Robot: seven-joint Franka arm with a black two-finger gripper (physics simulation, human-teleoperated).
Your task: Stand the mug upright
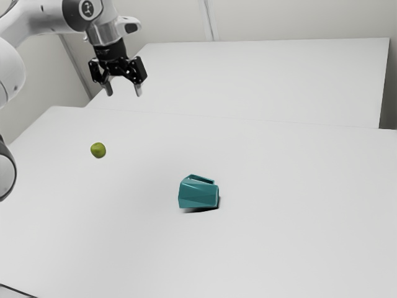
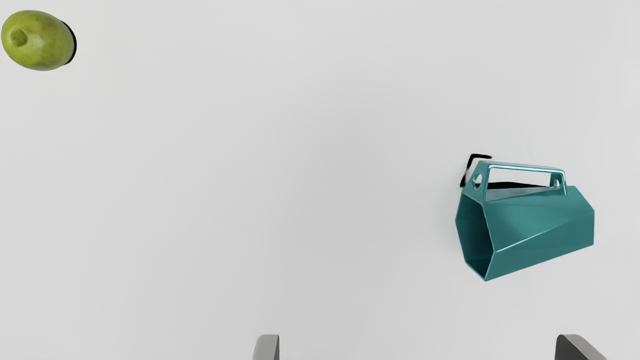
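Note:
High above the table, the gripper [image 1: 123, 92] hangs in the exterior view's upper left, its two fingers wide apart with nothing between them. In the wrist view the gripper [image 2: 417, 347] is likewise open. A teal faceted mug [image 1: 198, 193] lies on its side on the table, apart from the gripper and toward the exterior view's right of it. The wrist view gives the mug [image 2: 540, 225] with its dark open mouth facing the side where the green fruit lies, and its handle [image 2: 525, 166] running along one side.
A small green fruit [image 1: 98, 150] rests on the white table [image 1: 279, 248], toward the exterior view's left of the mug; the wrist view has the fruit [image 2: 40, 41] well away from the mug. Behind the table stands a white raised surface or panel [image 1: 260, 81].

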